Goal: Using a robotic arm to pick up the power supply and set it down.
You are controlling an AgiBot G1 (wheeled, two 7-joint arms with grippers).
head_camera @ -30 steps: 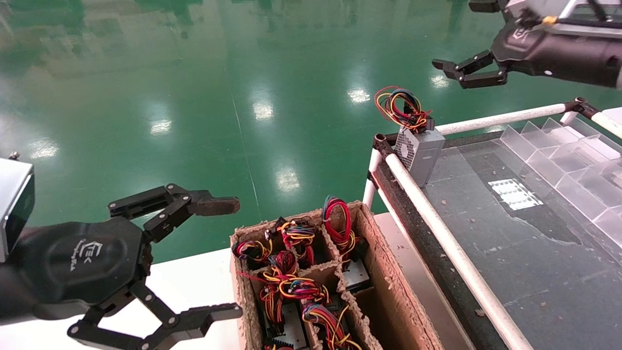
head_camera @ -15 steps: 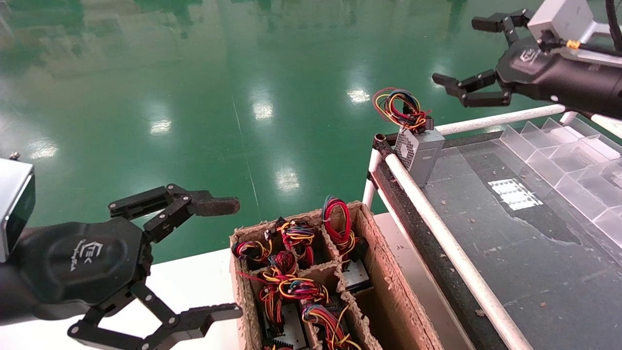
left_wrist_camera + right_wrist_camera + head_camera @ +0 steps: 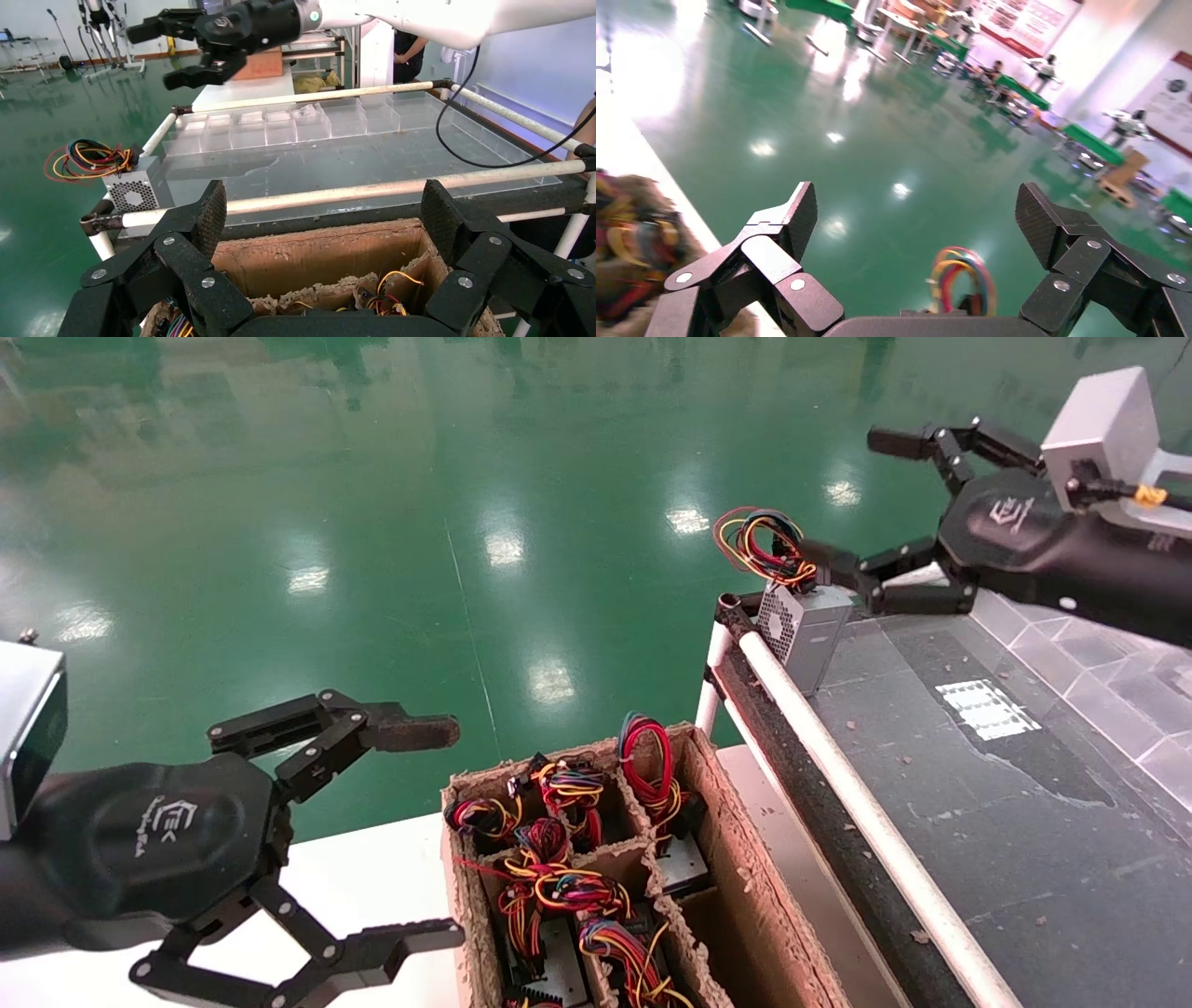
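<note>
Between the spread jaws of the right gripper lies open air above green floor; the lower finger reaches to just beside the top of the small grey metal power supply, at the base of its looped red, yellow, black and blue wires, and whether it touches cannot be told. That box stands upright at the far left corner of the dark tabletop, right beside the white rail along its edge, perforated face toward the rail. To its right the tabletop stretches bare toward clear plastic dividers. The right arm comes in low from the right, wrist block uppermost; it has moved closer to the box than half a second ago. The left gripper hangs with jaws spread beside the brown cardboard divider box of wired units, unmoved.
</note>
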